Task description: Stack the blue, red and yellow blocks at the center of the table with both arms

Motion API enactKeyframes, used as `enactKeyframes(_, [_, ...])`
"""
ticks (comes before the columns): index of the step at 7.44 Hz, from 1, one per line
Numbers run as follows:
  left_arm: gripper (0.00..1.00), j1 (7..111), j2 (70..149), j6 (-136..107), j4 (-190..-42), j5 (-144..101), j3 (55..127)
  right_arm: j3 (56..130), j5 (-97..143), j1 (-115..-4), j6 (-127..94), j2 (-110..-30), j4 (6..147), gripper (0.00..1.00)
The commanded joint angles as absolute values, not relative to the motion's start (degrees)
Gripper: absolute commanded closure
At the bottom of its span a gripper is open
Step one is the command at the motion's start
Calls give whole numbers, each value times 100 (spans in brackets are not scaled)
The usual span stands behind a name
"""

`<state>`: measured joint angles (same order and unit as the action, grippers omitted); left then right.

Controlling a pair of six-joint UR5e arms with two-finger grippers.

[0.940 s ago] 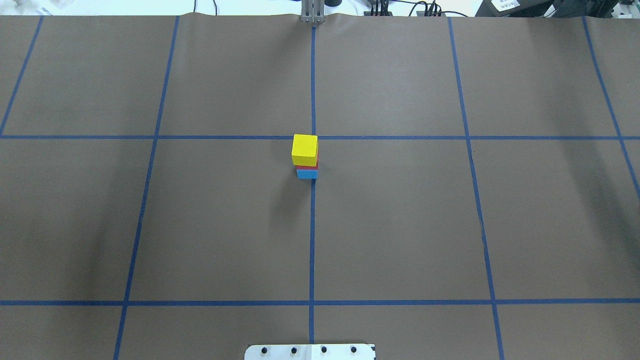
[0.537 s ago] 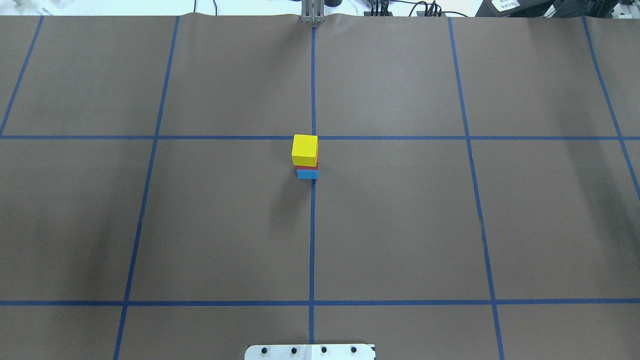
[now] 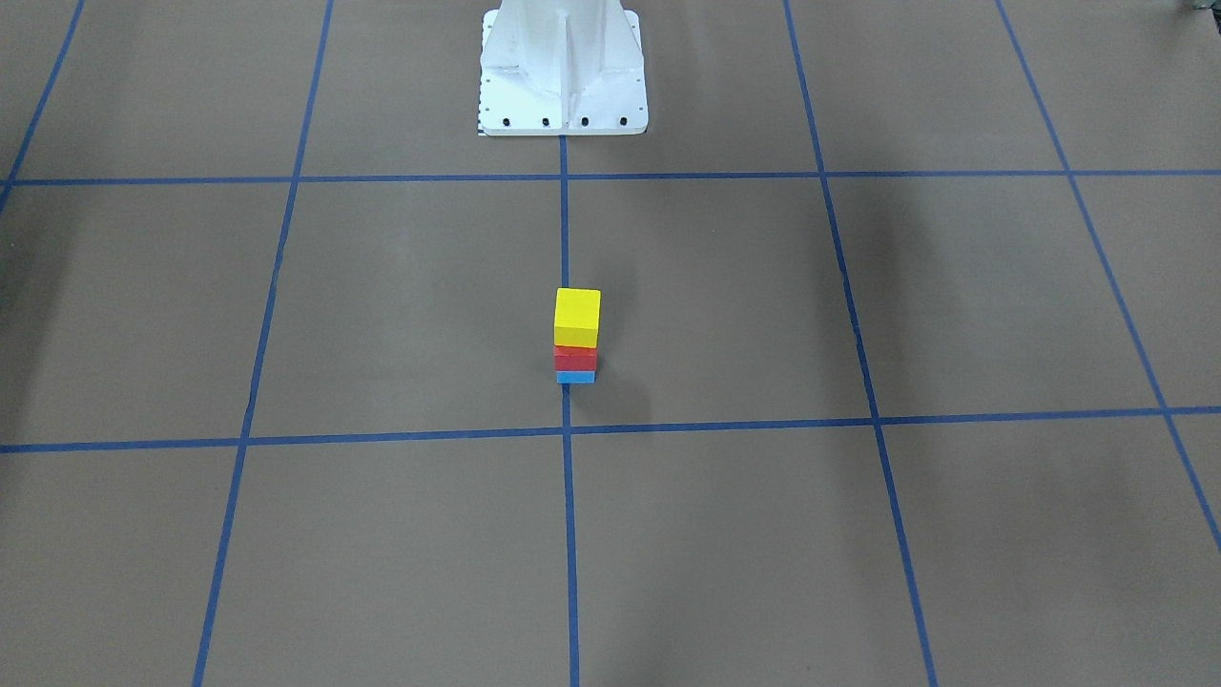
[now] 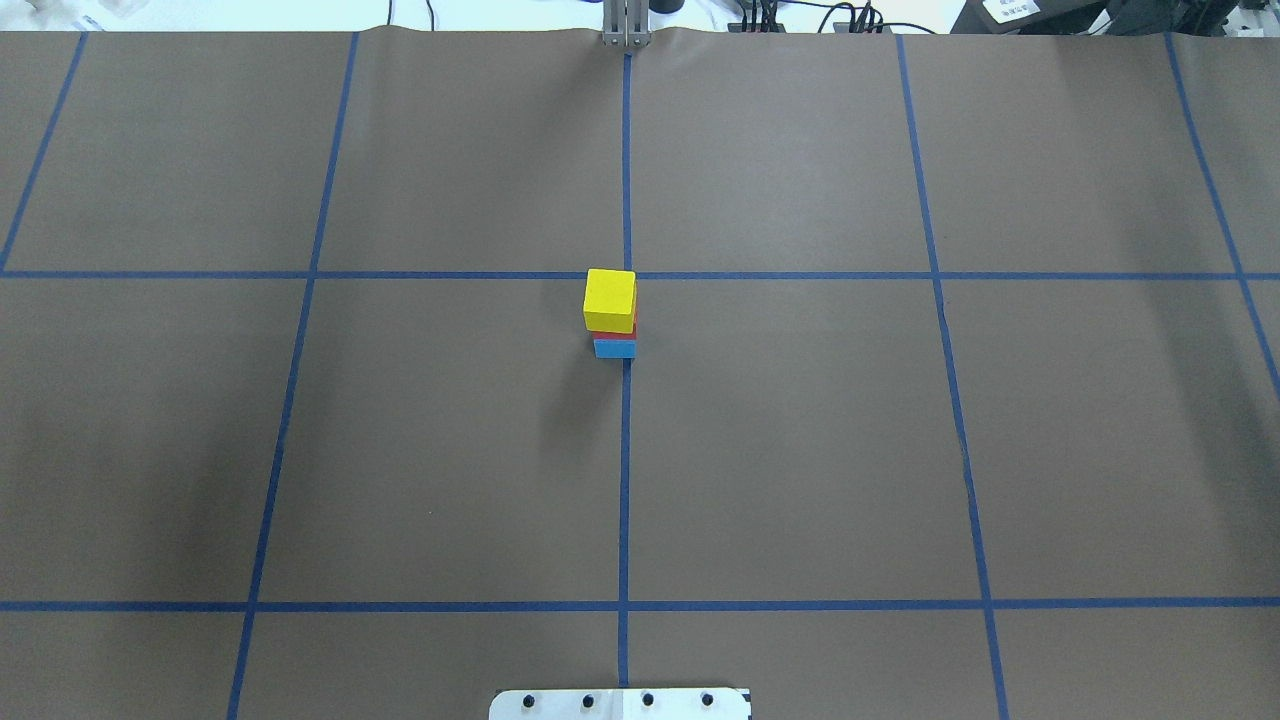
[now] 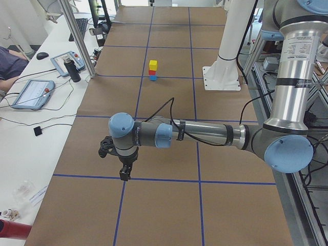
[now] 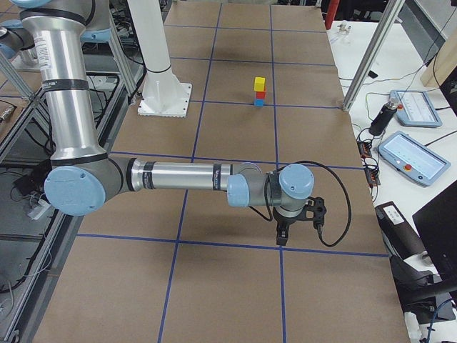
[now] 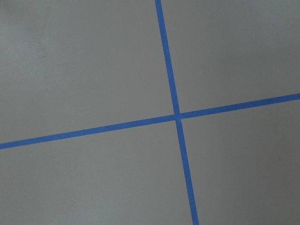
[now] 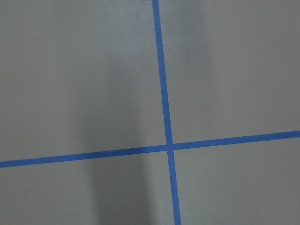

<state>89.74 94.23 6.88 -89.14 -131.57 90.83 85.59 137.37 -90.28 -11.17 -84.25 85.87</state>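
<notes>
I see the yellow block on the red block on the blue block, one column straight out in front of the white base, so I judge the stacking done. The left gripper and right gripper hang low, far out to either side of that base, and I cannot tell whether either is parted or closed. My worry is that an arm swinging low past the base could topple the unbraced column.

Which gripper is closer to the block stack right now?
Neither clearly. The left gripper hangs far out on the stack's left, the right gripper about as far out on its right; both are outside the overhead view.
</notes>
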Motion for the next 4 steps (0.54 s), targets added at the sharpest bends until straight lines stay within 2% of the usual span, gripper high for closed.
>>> enactKeyframes(1, [0, 8965, 9439, 694, -8912, -13157, 9088, 9130, 13737, -9132, -1116, -8972, 8648, 1])
enactKeyframes(4, [0, 8965, 9439, 694, -8903, -13157, 9079, 9176, 13764, -9132, -1125, -8930, 8974, 1])
